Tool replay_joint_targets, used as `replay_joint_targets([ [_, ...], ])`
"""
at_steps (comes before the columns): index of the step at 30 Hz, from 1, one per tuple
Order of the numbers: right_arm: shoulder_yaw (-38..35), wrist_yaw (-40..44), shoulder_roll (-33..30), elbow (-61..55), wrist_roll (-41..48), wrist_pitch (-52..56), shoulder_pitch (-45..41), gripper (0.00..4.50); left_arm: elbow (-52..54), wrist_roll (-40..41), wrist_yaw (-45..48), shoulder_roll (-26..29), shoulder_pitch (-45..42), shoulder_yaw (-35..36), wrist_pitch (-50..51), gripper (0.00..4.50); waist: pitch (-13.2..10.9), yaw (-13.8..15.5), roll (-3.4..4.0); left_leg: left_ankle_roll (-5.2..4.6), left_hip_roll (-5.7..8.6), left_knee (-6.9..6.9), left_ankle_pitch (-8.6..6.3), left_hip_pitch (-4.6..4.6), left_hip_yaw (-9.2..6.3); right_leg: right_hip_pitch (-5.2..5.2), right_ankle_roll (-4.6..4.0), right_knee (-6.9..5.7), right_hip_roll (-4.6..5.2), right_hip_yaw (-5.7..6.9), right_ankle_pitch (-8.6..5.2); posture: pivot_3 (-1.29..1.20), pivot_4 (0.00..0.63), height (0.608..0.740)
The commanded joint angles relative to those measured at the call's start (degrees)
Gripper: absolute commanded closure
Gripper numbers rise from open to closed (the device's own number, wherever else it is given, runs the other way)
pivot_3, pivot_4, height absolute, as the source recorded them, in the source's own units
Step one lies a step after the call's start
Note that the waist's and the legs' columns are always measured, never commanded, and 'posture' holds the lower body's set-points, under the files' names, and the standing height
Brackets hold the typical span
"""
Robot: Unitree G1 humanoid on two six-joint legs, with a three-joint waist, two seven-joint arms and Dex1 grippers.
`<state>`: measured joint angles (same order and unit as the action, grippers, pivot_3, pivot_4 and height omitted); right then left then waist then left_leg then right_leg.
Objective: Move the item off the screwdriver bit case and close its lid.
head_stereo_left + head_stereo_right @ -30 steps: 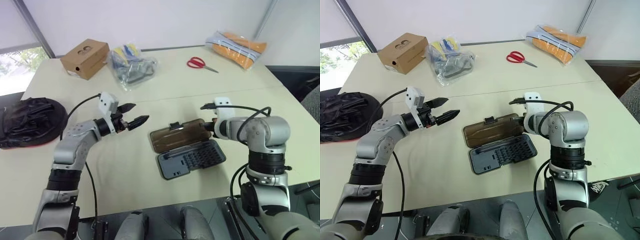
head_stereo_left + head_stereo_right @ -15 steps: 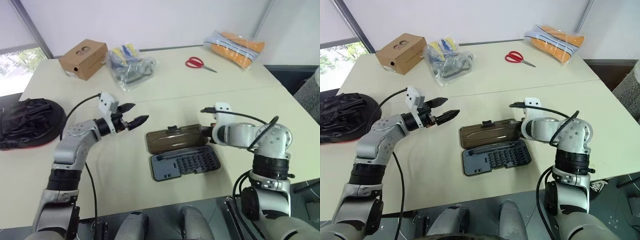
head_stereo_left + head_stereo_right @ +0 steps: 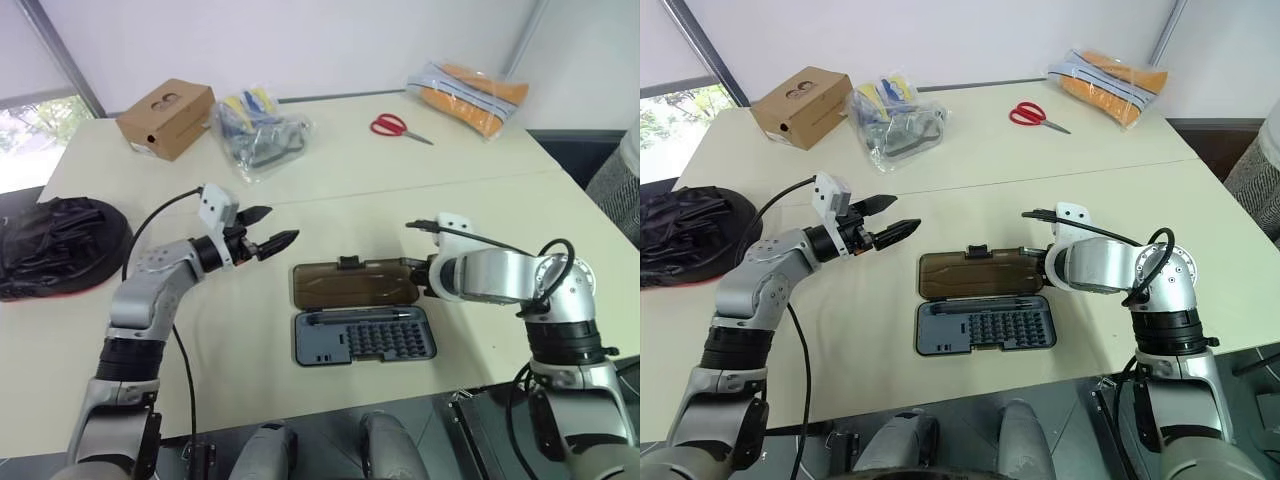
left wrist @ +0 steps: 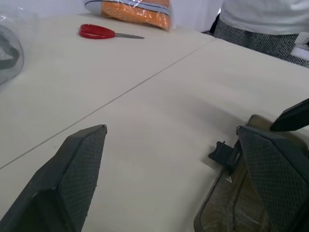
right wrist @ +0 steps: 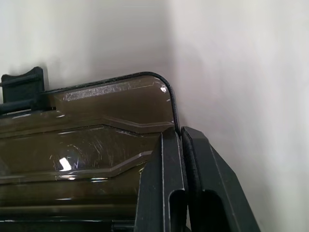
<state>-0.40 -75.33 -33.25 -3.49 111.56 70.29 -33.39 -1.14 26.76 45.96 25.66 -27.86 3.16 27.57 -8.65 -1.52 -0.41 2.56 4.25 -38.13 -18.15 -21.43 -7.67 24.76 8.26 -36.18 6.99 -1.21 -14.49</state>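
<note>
Right eye view, cardboard box point(image 3: 804, 105) bearing unreadable round logo, orange-printed bag point(image 3: 1110, 77)

Bare bench point(image 3: 240, 330) lies at 9 and 12 o'clock of the open screwdriver bit case point(image 3: 364, 336); the right claw point(image 3: 1048, 262) crowds its lid point(image 3: 355, 284) at 3 o'clock.

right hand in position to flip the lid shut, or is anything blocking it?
Probably yes. The right hand, fingers shut, sits at the edge of the lid, which lies flat open on the table. The item sits far off; nothing lies on the case.
</note>
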Motion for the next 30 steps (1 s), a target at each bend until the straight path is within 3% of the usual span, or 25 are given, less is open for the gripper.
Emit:
replay_joint_targets([
  [1, 1.1, 2.0, -2.5, -3.3, 1.4, -1.4, -0.1, 4.44, 2.0, 0.5, 0.2, 0.2, -0.8, 0.8, -1.1, 0.00, 0.0, 0.0, 0.00, 0.00, 0.00, 0.00, 0.00, 0.00, 0.00, 0.00, 0.00, 0.00, 0.00, 0.00, 0.00, 0.00, 0.150, 0.740],
  [8, 3.6, 5.4, -6.3, -3.4, 1.4, -2.3, 0.0, 4.44, 1.5, 0.3, 0.3, 0.0, -1.0, 0.7, -1.2, 0.00, 0.0, 0.4, 0.00, -0.02, 0.00, -0.02, -0.01, 0.00, 0.00, -0.04, 0.00, 0.03, 0.00, 0.00, 0.00, 0.00, 0.150, 0.740],
  [11, 4.3, 6.5, -7.3, -3.4, 1.4, -2.9, -0.1, 3.15, 1.4, 0.3, 0.3, -0.1, -1.0, 0.6, -1.3, 0.00, 0.0, 0.4, 0.00, -0.02, 0.00, -0.02, -0.01, 0.00, 0.00, -0.04, 0.00, 0.04, 0.00, 0.00, 0.00, 0.00, 0.150, 0.740],
  [17, 5.3, 7.5, -9.0, -3.8, 1.4, -3.3, -0.7, 0.06, 2.0, 0.9, 0.7, 0.2, -0.7, 0.7, -0.5, 0.00, 0.0, 0.4, 0.00, -0.02, 0.00, -0.02, -0.01, 0.00, -0.01, -0.05, 0.00, 0.05, 0.00, 0.00, 0.00, 0.00, 0.150, 0.740],
  [30, 6.7, 19.9, -18.2, -8.0, -2.9, -3.6, -8.2, 0.02, 7.1, 9.7, 12.3, 6.5, -1.3, -0.2, 8.8, 0.00, 0.0, 0.4, 0.00, -0.06, -0.03, -0.01, -0.03, 0.00, -0.03, -0.06, -0.01, 0.09, -0.04, 0.02, 0.00, 0.00, 0.150, 0.740],
])
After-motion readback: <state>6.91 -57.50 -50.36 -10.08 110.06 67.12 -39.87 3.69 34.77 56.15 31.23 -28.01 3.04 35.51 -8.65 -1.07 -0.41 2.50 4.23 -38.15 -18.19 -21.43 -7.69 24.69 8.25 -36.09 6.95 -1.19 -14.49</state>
